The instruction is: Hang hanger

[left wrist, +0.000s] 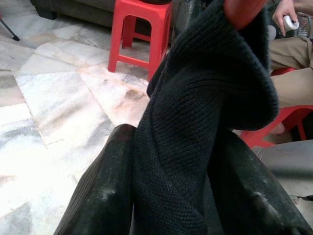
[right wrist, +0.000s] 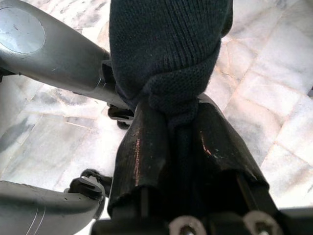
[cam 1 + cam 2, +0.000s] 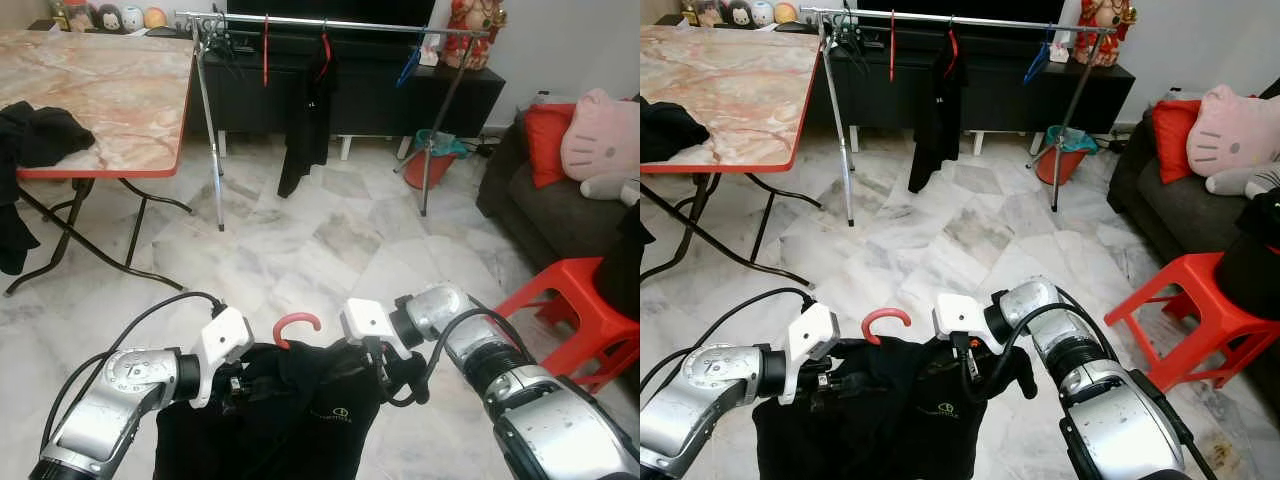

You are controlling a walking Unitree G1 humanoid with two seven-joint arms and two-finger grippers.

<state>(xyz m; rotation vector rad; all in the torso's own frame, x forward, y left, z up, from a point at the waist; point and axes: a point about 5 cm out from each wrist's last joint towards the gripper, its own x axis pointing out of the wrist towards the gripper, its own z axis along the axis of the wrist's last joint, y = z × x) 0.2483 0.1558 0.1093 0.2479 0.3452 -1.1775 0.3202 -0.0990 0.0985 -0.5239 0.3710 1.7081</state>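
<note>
A red hanger draped with a black garment is held low before the robot, above the marble floor, between the two grippers. Its long axis is laid crosswise, from the robot's left to its right, and its curved hook is raised upward with the open end turned down toward the right. Only the hook is seen in the eye views; the shoulders of the hanger are hidden under the knitted black cloth, on which a small pale logo can be made out. The left gripper is clenched on one end of the garment-covered hanger, and in the left wrist view its black fingers are seen pressed against folds of the knit, with a bit of red plastic at the top edge. The right gripper is clamped on the other end, and in the right wrist view the cloth is bunched tightly between its fingers. The lower part of the garment is cut off by the frame. Farther off, a metal clothes rail is seen carrying a hanging black garment and other hangers. A red-edged table stands at the left, a red stool at the right.
</note>
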